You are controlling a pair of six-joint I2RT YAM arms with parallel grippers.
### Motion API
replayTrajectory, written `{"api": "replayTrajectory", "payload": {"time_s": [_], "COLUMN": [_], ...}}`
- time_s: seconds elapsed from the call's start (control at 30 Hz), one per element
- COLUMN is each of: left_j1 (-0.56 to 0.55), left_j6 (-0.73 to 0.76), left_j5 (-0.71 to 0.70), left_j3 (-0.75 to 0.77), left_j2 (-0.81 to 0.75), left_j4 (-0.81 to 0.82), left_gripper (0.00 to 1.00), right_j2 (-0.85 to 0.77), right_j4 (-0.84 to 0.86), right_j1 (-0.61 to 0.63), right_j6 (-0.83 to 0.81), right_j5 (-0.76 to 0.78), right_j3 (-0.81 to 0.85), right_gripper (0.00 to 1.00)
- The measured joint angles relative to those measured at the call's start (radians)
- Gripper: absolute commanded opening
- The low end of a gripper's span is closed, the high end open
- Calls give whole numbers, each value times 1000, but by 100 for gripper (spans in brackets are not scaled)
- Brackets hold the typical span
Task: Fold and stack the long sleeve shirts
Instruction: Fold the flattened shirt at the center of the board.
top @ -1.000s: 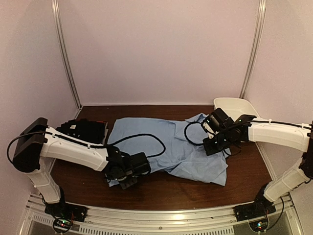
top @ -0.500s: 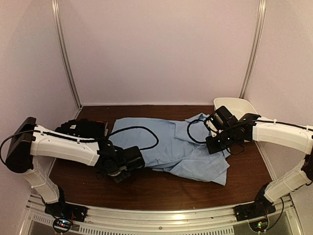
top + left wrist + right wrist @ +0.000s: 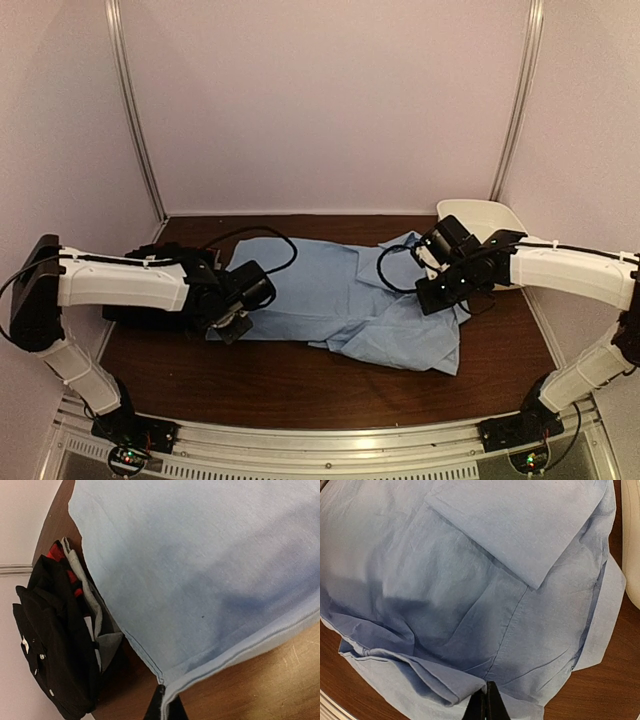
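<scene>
Left jaws clamped on a hem corner of the blue shirt [image 3: 340, 295]; right jaws clamped on its opposite, folded edge. Shirt spread across the tabletop [image 3: 300, 385]; black shirt [image 3: 55, 650] beside its left edge, tub [image 3: 480, 215] behind its right end.

Light blue shirt [image 3: 340, 300] plain; black shirt [image 3: 55, 655] left of it (small white buttons); table [image 3: 300, 385] dark brown.

Two shirts in my view, only one spread out.
I see the light blue shirt [image 3: 350, 300] spread across the centre, rumpled at its right end; the black shirt [image 3: 50, 650], white-buttoned, lies bunched near its left edge.
</scene>
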Motion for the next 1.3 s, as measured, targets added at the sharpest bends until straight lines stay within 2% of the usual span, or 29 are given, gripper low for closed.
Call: {"api": "replayTrajectory", "payload": {"time_s": [0.27,0.57,0.67,0.73,0.83,1.0,1.13,1.3], "left_j1": [85,120,132,145,163,196,204,204], "left_j6": [57,79,78,74,64,45,34,18], "left_j5": [7,-19,-34,-41,-47,-56,-66,-75], "left_j3": [41,165,200,221,233,233,233,253], "left_j2": [34,182,236,275,316,350,351,351], "left_j4": [28,33,34,32,32,29,32,37], "left_gripper": [0,0,1,2,9,35,55,65], "right_j2": [14,99,148,183,222,230,201,29], "right_j4": [2,10,16,20,26,24,16,5], "right_j1": [0,0,0,0,-1,-3,-5,-4], "right_j6": [-13,-45,-56,-59,-54,-41,-14,44], "right_j5": [-1,45,73,95,127,176,199,186], "right_j3": [24,61,87,107,124,124,112,35], "right_gripper": [0,0,4,11,25,55,63,74]}}
